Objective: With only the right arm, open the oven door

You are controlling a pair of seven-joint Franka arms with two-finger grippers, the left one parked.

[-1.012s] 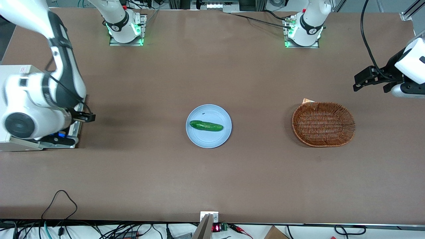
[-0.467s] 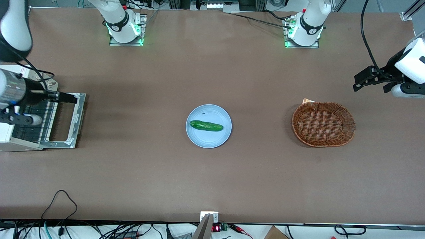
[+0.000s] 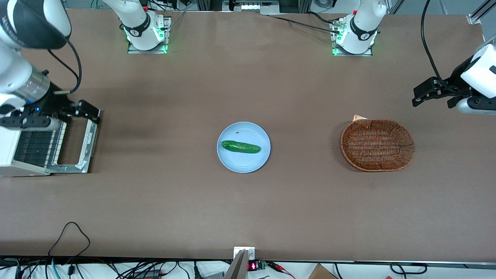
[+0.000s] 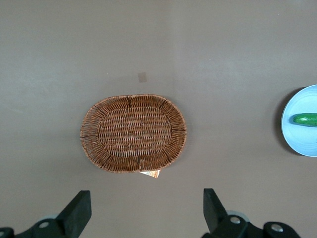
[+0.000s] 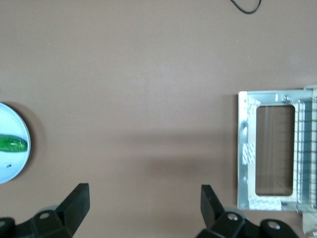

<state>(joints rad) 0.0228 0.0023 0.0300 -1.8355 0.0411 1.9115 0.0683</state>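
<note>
The cream-white oven point(image 3: 7, 153) stands at the working arm's end of the table, its wire rack point(image 3: 37, 147) exposed. The oven door point(image 3: 86, 144) lies folded down flat on the table in front of the oven, with the brown table showing through its glass window point(image 5: 274, 148). The right arm point(image 3: 23, 81) reaches over the oven. Its gripper point(image 3: 90, 112) hangs above the door's corner farthest from the front camera. The gripper point(image 5: 143, 198) is open, nothing is between its fingers, and it touches nothing. The door frame point(image 5: 243, 148) shows beside it.
A blue plate point(image 3: 248, 162) with a green cucumber point(image 3: 240, 147) sits mid-table. A wicker basket point(image 3: 377, 144) lies toward the parked arm's end. A black cable loop point(image 3: 69, 228) lies near the front edge, nearer the working arm's end.
The right arm has lifted off the area in front of the oven and swung away from the front camera. The door, covered by the arm a second ago, now shows flat on the table.
</note>
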